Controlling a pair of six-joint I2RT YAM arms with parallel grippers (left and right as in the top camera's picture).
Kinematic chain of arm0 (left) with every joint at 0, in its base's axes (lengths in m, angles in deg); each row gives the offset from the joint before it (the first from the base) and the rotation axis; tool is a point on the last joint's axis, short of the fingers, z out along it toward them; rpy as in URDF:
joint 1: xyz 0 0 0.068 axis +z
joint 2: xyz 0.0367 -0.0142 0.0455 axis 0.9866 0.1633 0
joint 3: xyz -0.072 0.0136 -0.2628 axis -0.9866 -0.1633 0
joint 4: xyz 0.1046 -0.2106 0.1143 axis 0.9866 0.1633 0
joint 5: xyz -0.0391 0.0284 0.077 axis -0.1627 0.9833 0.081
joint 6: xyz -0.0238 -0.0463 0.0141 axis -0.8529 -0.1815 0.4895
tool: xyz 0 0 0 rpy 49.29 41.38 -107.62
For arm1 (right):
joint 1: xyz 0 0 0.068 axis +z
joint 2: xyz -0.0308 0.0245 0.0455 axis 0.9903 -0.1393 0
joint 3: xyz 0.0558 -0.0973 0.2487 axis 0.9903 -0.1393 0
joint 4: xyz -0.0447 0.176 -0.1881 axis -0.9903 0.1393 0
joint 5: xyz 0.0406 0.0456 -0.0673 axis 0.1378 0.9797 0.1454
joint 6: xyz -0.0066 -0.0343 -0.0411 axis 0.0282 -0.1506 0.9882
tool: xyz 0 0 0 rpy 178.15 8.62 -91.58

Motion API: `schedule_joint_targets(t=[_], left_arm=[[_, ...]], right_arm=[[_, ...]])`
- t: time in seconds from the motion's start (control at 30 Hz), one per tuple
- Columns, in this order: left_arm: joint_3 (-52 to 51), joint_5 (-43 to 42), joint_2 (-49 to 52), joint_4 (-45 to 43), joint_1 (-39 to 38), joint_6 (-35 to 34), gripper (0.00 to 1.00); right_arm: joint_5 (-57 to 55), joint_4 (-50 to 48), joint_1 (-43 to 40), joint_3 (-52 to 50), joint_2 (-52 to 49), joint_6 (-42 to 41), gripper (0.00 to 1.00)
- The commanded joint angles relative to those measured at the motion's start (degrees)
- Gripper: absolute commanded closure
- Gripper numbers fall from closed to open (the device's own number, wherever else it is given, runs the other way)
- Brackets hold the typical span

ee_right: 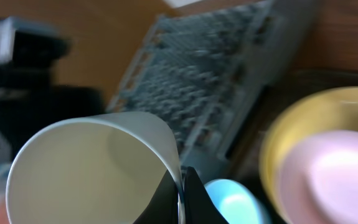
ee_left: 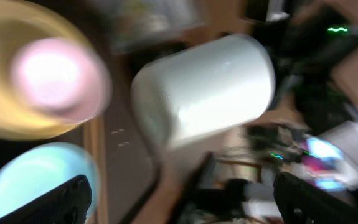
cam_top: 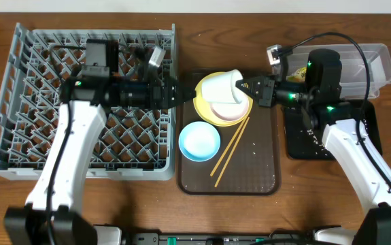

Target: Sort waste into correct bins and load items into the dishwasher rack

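The rack (cam_top: 18, 82) fills the left of the table and I see no dishes in it; the brown tray (cam_top: 256, 170) lies in the middle, the tub (cam_top: 379, 64) far right, and the black tray (cam_top: 300, 146) near right with pale specks in it. On the brown tray the plate (cam_top: 202, 112) sits at the far end with a pale bowl (cam_top: 228, 112) inside it; the blue bowl (cam_top: 199, 141) sits just nearer, and the chopsticks (cam_top: 230, 151) lie slantwise to its right.

The cup (cam_top: 221, 87) is off the tray, tipped on its side above the plate; my right gripper (cam_top: 248, 87) has its jaws clamped on the cup's rim, which the right wrist view shows plainly. My left gripper (cam_top: 176, 94) faces the cup from the rack side, near but apart from it; its fingers (ee_left: 66, 199) stand wide apart.

I judge the loading step is in hand, with a handover of the cup from right to left. Next I would ease the left jaws around the cup's body and close them firmly; only then release the right; then carry the cup left and set it mouth down between the pegs. Both wrist views are blurred, so I would go slowly.
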State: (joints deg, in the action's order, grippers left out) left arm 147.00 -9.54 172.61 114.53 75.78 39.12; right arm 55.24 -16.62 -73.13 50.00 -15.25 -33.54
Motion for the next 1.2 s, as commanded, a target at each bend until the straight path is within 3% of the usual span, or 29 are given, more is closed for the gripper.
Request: schedule_joint_targets(t=[0.0,0.27,0.63,0.83,1.0,1.1,1.17], left_arm=[[-0.22,-17.62,2.71,-2.64,-0.92,-0.15,0.05],[-0.22,-18.4,6.03,-6.03,-4.33,-0.17,0.05],[-0.22,-19.3,6.01,-13.73,-10.88,-5.29,0.07],[-0.22,-19.21,6.01,-14.05,-11.65,-5.79,0.16],[-0.22,-18.6,6.01,-14.29,-11.61,-5.75,0.31],[-0.22,-15.72,6.01,-14.25,-11.61,-5.77,0.46],[-0.22,-13.46,6.01,-14.23,-11.61,-5.77,0.46]], right_arm=[[10.56,-2.19,0.28,0.28,-1.33,-3.87,0.99],[17.9,-12.17,0.63,0.28,-2.03,-9.31,0.99],[16.33,-13.79,2.43,0.28,-2.03,-9.64,0.99],[15.06,-14.16,2.4,0.28,-2.03,-9.62,0.99],[15.06,-14.14,2.4,0.28,-2.03,-9.4,0.99],[15.06,-14.14,2.43,0.28,-2.03,-9.4,0.99],[15.08,-14.12,2.4,0.28,-2.03,-9.42,0.99]])
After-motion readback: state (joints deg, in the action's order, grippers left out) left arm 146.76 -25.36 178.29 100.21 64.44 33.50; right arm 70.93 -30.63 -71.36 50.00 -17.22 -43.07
